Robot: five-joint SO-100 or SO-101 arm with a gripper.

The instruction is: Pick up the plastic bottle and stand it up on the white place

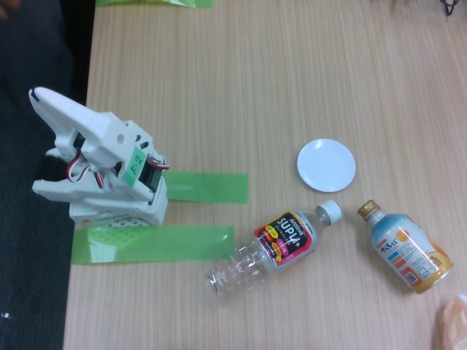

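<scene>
1. The white two-finger gripper (40, 157) is sitting folded at the table's left edge, jaws parted and grasping nothing.
2. The clear ribbed plastic bottle (273, 248) is lying on its side just below the small round white plate (326, 165), its cap nearly touching the rim.
3. A shorter gold-capped bottle (405, 248) is lying to the right.

In the fixed view the white arm (102, 164) sits folded over its base at the left. The gripper (45, 124) points up and left; one long finger (55, 103) shows, the jaws seemingly closed, though the angle leaves that unsure.
</scene>
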